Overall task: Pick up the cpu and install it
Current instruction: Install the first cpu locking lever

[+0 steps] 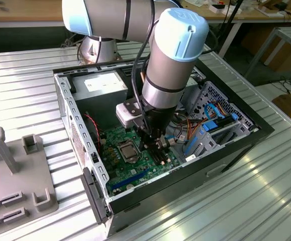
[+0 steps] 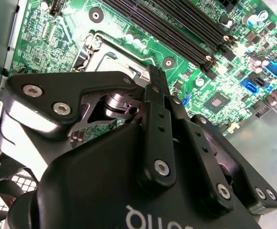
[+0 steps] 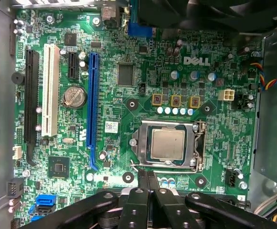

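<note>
Gripper above the seated cpu

The cpu (image 3: pixel 167 143) lies flat in its socket on the green motherboard (image 3: pixel 129 76); the gripper (image 3: pixel 147 177), fingers pressed together and clenched on nothing, hangs just beside the socket, over the board.

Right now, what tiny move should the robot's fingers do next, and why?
Probably a small lift straight up, away from the board. In the first wrist view the cpu already lies flat inside its socket, and the gripper has its fingers pressed together with nothing between them, right at the socket's edge.
</note>
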